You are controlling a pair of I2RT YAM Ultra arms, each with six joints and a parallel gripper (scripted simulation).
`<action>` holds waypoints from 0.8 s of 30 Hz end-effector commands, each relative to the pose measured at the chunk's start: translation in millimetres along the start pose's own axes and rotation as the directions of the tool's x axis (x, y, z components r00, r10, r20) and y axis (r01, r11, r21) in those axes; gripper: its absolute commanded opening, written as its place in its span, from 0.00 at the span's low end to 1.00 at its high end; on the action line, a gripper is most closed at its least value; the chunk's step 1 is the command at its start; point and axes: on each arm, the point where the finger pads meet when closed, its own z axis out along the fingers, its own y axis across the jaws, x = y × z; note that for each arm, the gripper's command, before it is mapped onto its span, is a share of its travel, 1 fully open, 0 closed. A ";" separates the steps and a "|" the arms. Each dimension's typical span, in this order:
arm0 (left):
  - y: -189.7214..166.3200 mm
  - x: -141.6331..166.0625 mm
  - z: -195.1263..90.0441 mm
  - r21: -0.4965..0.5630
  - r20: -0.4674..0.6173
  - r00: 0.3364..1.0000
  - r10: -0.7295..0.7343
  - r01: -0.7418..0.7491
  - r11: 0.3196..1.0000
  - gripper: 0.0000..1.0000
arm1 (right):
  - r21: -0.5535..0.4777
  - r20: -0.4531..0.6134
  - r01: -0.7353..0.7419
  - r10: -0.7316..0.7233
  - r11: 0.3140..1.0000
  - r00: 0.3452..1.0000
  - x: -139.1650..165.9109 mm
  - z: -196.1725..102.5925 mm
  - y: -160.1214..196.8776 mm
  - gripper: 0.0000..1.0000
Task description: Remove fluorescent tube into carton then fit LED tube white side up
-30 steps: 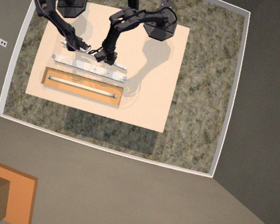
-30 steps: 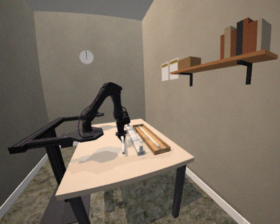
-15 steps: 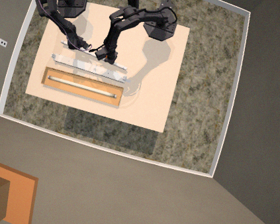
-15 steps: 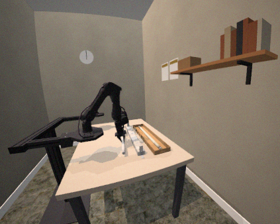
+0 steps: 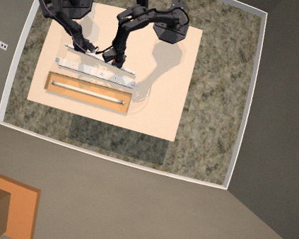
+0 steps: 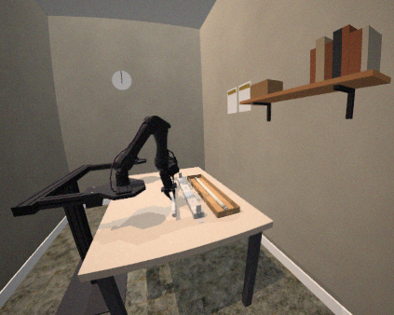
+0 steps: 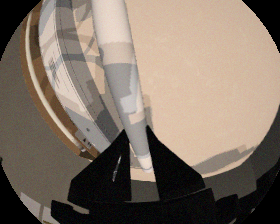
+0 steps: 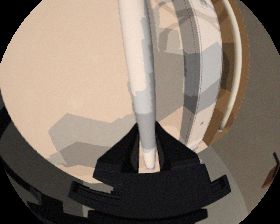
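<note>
The LED tube (image 5: pixel 129 71) (image 6: pixel 174 208) (image 7: pixel 111 30) (image 8: pixel 136 50) is held low over the bench beside the fixture, its white side up. My left gripper (image 5: pixel 119 65) (image 6: pixel 171 197) (image 7: pixel 136 130) is shut on it, at the right part in the top view. My right gripper (image 5: pixel 91 52) (image 8: pixel 146 124) is shut on its other part. The fixture (image 5: pixel 71 64) (image 6: pixel 190 198) (image 8: pixel 211 50) has no tube in its lampholders (image 5: pixel 57 60) (image 5: pixel 134 84). The old tube (image 5: pixel 89 92) (image 6: pixel 210 193) (image 8: pixel 237 60) lies inside the carton (image 5: pixel 128 106) (image 6: pixel 229 212) (image 8: pixel 245 60).
The carton sits flat on the bench (image 5: pixel 156 106) (image 6: pixel 150 247), on the fixture's far side from the arms, close and roughly parallel to it. The two grippers are near each other along the tube. A wall shelf (image 6: pixel 313 86) is high above the bench.
</note>
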 end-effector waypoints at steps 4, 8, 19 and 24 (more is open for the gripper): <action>6.6 -3.2 -9.1 -0.074 -0.001 1.000 -0.001 0.001 0.997 0.11 | 0.077 -0.005 -0.010 0.010 0.997 1.000 -0.6 -2.4 -5.7 0.11; 1.3 3.3 -7.3 -0.047 -0.016 1.000 0.011 -0.012 0.999 0.11 | 0.074 0.000 -0.007 0.007 0.997 1.000 -2.2 -6.0 -7.0 0.11; 5.9 -3.4 -10.5 -0.136 -0.002 1.000 0.003 -0.004 0.991 0.11 | 0.121 -0.019 -0.005 0.007 0.993 1.000 3.6 1.3 1.8 0.11; -0.1 5.7 -5.4 -0.117 -0.022 1.000 0.005 -0.007 0.993 0.11 | 0.136 -0.009 -0.005 0.006 0.991 1.000 0.7 -3.6 -1.9 0.11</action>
